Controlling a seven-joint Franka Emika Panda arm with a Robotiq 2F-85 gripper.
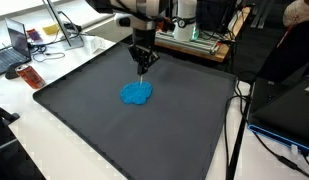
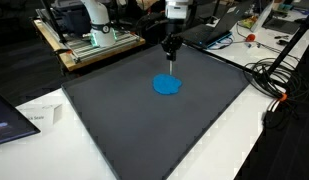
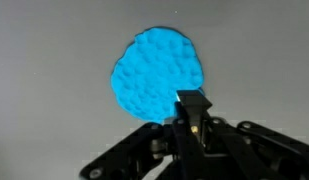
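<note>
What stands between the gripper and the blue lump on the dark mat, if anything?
A thin rod held in the gripper does. The gripper, with its jaws shut on the rod, hangs close over one edge of the blue lump. The wrist view shows no other thing between them. Only the dark mat lies around the lump.

We log the mat point(image 1: 94, 130) lying on the table point(image 1: 39, 135) and covering most of it in both exterior views. The lump point(image 1: 137, 94) lies on the mat, about mid-width, in its far half. The gripper point(image 1: 145, 68) hangs over the lump's far edge. In the wrist view the lump point(image 3: 159, 75) sits just ahead of the gripper point(image 3: 194, 100).

In an exterior view a laptop point(image 1: 12, 50) stands off the mat at far left, with a drink can point(image 1: 27, 77) beside the mat's left corner.

In an exterior view cables point(image 2: 279, 85) trail right of the mat, a card point(image 2: 39, 115) lies on the table left of it, and a rack point(image 2: 94, 40) stands behind its far-left edge.
</note>
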